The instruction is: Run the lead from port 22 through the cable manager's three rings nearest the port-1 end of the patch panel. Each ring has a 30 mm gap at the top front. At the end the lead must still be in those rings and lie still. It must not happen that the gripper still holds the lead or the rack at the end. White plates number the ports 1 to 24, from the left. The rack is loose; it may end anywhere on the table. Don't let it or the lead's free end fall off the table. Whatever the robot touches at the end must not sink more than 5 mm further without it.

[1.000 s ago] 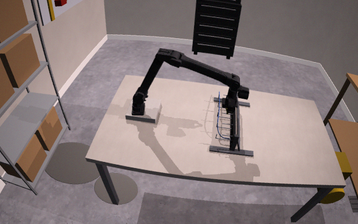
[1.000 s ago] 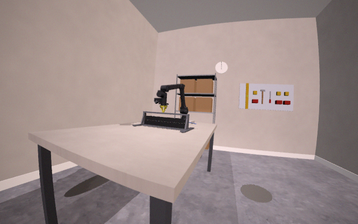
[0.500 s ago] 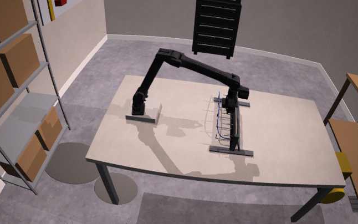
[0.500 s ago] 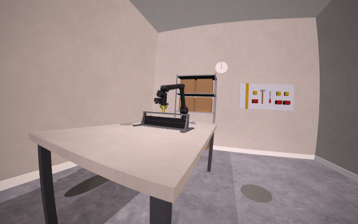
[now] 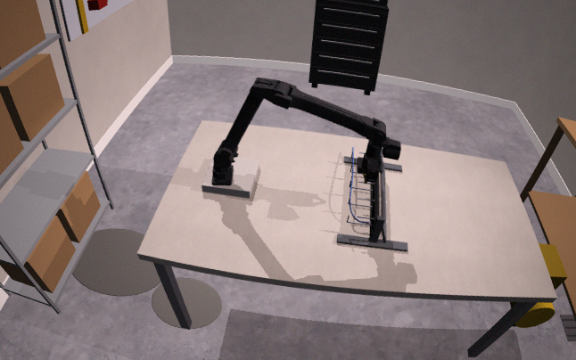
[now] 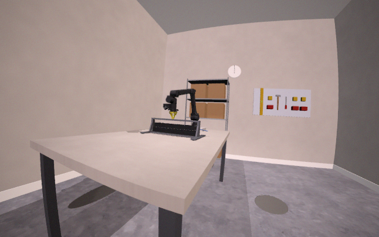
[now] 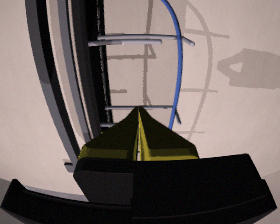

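Note:
The black rack with the patch panel (image 5: 378, 210) (image 6: 173, 128) (image 7: 58, 63) stands on the table (image 5: 281, 233), its cable manager's thin rings (image 5: 357, 193) (image 7: 127, 42) sticking out toward the arm's base. The blue lead (image 5: 349, 197) (image 7: 179, 50) leaves a port near the rack's near end in the top view, bows out and runs along the rings. Its free end is hidden by my gripper in the wrist view. My gripper (image 5: 367, 178) (image 6: 172, 117) (image 7: 138, 112) is shut with nothing between its yellow fingers. It hangs above the rack's far end, and the lead passes just to the right of the fingertips.
The arm's white base block (image 5: 246, 176) sits on the table's left part. The rack's flat feet (image 5: 370, 243) reach out at both ends. A shelf with boxes (image 5: 17, 111), a black drawer cabinet (image 5: 348, 40) and a wooden bench (image 5: 571, 215) stand off the table.

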Controlling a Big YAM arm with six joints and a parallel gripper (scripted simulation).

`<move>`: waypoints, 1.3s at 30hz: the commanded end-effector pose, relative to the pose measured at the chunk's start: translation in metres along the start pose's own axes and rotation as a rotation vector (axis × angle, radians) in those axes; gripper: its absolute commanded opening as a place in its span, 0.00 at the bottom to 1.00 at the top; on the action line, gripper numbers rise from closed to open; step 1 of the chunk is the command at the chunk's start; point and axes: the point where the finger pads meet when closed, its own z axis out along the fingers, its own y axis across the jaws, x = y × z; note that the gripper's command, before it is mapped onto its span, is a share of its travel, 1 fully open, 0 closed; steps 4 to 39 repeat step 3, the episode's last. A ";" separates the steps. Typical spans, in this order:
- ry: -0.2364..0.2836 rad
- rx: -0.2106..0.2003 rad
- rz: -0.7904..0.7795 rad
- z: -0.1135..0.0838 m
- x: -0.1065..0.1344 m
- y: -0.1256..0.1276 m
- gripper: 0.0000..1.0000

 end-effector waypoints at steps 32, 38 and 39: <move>-0.009 -0.110 0.009 -0.059 -0.006 0.020 0.00; -0.009 -0.110 0.009 -0.059 -0.006 0.020 0.00; -0.009 -0.110 0.009 -0.059 -0.006 0.020 0.00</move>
